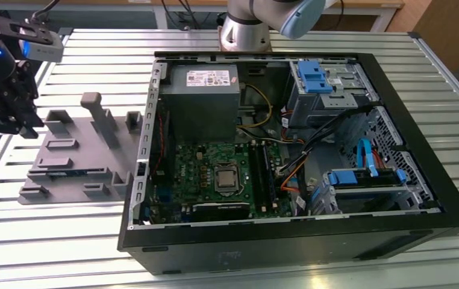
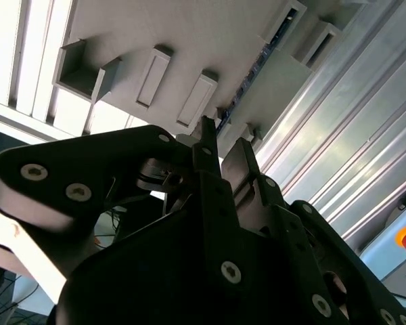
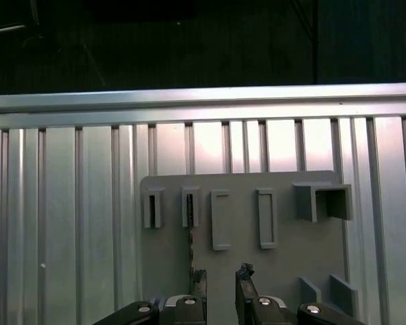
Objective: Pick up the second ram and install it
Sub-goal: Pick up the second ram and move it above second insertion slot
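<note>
1. My hand (image 3: 221, 279) hovers over the grey fixture (image 3: 277, 271), fingers spread — gripping nothing.
2. The second ram (image 3: 190, 240) stands on edge in that fixture's slot, clear of my fingers.
3. The fixture lies on the desk (image 3: 74, 237).

In the exterior view I had bright, even light: the table (image 1: 53, 241) gleamed pale and the case (image 1: 294, 247) was shadowed inside. In the second wrist view the table burned white past the black silhouette of the gripper (image 2: 223, 139). In the first wrist view glare washed the slats beyond the fixture (image 3: 284, 271).
</note>
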You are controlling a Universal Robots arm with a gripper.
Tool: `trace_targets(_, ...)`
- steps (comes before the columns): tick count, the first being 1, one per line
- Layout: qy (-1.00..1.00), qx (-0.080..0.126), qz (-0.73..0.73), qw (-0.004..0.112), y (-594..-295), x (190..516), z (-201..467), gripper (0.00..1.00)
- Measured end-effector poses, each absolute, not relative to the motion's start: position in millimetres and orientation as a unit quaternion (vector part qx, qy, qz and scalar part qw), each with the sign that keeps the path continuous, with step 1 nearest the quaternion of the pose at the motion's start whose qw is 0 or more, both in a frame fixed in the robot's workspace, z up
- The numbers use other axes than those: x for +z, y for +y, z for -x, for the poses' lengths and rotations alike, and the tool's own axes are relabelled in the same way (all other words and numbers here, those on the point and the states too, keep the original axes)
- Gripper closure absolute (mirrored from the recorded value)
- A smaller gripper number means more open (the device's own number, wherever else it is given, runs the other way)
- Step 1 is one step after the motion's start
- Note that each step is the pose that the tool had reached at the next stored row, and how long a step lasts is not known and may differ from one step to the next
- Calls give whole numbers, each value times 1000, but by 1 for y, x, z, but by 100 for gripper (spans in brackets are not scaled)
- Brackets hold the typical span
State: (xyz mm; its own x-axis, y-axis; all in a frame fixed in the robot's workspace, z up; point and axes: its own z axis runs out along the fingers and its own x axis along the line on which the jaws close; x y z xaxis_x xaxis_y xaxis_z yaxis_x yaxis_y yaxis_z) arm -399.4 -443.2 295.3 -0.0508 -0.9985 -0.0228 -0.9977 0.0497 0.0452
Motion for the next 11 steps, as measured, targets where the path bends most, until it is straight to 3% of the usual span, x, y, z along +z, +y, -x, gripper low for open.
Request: trace_targets(11, -720, -24, -694, 8, -448, 289, 399, 69)
